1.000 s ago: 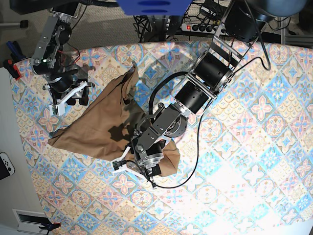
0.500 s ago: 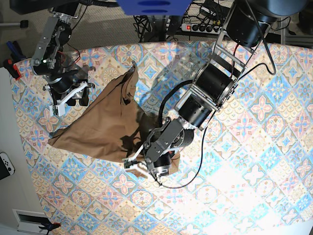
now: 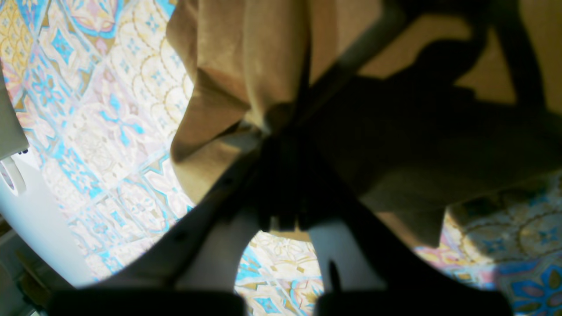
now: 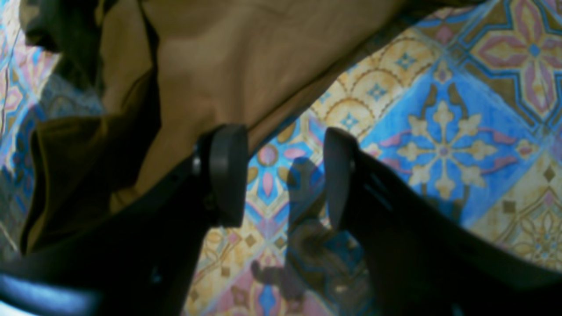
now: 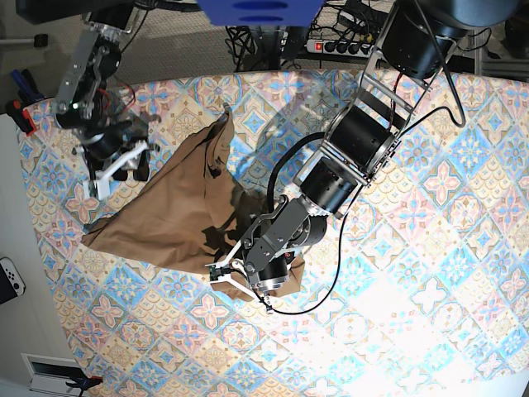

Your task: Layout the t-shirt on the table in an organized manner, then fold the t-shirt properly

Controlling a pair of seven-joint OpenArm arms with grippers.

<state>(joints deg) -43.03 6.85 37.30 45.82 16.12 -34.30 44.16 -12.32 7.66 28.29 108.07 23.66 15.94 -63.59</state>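
T-shirt (image 5: 178,211) bunched, long axis diagonal w/ point toward table (image 5: 430,248) far edge; left claw (image 3: 281,131) apparently pinching hem, right claw (image 4: 285,175) agape.

One t-shirt (image 5: 178,211) lies in view, a single tan-brown cloth, bunched and creased. One counter (image 5: 430,273) carries it, a single surface tiled in blue, pink and cream diamonds. Two arms reach over that surface, and each ends in one gripper: the left gripper (image 5: 240,277) and the right gripper (image 5: 116,165), so two in all. Each gripper has two fingers; the right wrist view shows two dark pads (image 4: 226,173). Beyond the counter's far edge one power strip (image 5: 343,45) lies among cables, too tangled to count. At the left border one small white device (image 5: 10,279), possibly a game controller, sits off the counter.
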